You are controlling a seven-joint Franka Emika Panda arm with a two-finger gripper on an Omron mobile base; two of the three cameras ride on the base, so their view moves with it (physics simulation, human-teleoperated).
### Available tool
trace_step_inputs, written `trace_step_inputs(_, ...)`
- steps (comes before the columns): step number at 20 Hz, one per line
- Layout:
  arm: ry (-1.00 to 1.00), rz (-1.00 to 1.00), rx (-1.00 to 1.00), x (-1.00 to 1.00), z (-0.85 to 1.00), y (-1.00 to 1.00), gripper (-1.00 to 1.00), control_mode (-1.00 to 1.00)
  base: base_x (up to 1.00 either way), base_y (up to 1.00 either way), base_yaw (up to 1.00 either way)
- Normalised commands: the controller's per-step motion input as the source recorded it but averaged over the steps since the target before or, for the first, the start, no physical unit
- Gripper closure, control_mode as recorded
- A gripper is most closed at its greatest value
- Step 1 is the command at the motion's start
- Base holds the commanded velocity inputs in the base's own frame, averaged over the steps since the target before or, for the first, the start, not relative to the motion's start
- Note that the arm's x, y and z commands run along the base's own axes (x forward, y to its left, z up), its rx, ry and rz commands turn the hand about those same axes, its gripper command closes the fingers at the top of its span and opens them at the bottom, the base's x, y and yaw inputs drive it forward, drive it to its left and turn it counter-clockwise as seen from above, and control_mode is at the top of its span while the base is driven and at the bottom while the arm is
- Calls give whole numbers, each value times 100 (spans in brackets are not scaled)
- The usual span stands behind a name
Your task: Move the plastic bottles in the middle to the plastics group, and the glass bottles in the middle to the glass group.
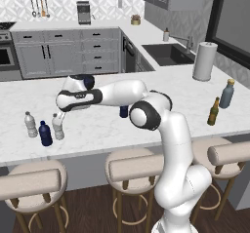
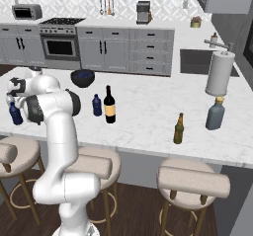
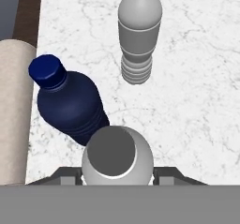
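My gripper (image 1: 59,114) hangs over the counter's left end, shut on a clear ribbed plastic bottle (image 1: 58,126) that stands upright; its body sits between my fingertips. Right beside it is the plastics group: a dark blue bottle (image 1: 45,133) (image 3: 70,101) and another clear bottle (image 1: 31,124) (image 3: 138,35). In the middle stand a small dark blue plastic bottle (image 2: 97,105) and the tall black wine bottle (image 2: 109,105) with its tan label. The glass group is far right: a grey-blue bottle (image 2: 215,114) and an amber bottle (image 2: 179,129).
A paper towel roll (image 1: 204,61) stands at the back right near the sink (image 1: 168,54). A dark bowl (image 2: 82,78) sits behind the middle bottles. Padded stools (image 1: 34,181) line the counter's near edge, one right below the plastics group.
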Motion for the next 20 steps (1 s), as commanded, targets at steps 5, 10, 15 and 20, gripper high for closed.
trace_step_inputs(5,0,0,0,0,0,0,-100,-100,0,0,0)
trace_step_inputs(10,0,0,0,0,0,0,-100,-100,0,0,0)
trace_step_inputs(15,0,0,0,-22,8,-11,-100,-100,0,0,0)
trace_step_inputs(20,0,0,0,-55,37,-59,-100,-100,0,0,0)
